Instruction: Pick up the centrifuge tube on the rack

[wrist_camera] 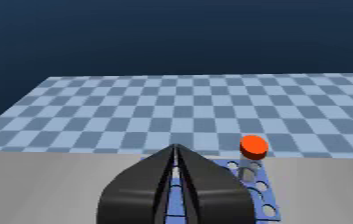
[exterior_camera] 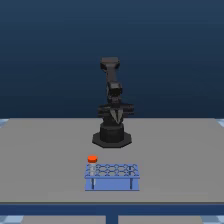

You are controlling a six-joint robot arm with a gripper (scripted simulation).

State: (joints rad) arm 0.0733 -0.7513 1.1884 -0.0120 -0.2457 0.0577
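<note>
One centrifuge tube point(exterior_camera: 92, 161) stands upright in the rack point(exterior_camera: 112, 183), apart from the closed, empty end effector point(wrist_camera: 176, 150).

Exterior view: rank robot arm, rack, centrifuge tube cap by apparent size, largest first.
1. Robot arm, by far the largest, though it stands farther from the camera.
2. Rack, wide and low.
3. Centrifuge tube cap, a small orange-red dot at the rack's corner on the exterior view's left.

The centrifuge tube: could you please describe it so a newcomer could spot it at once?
On the grey table, in front of the black arm's base, stands a low blue rack. At the rack's corner on the exterior view's left, the centrifuge tube stands upright, the only thing with an orange-red cap.
</note>
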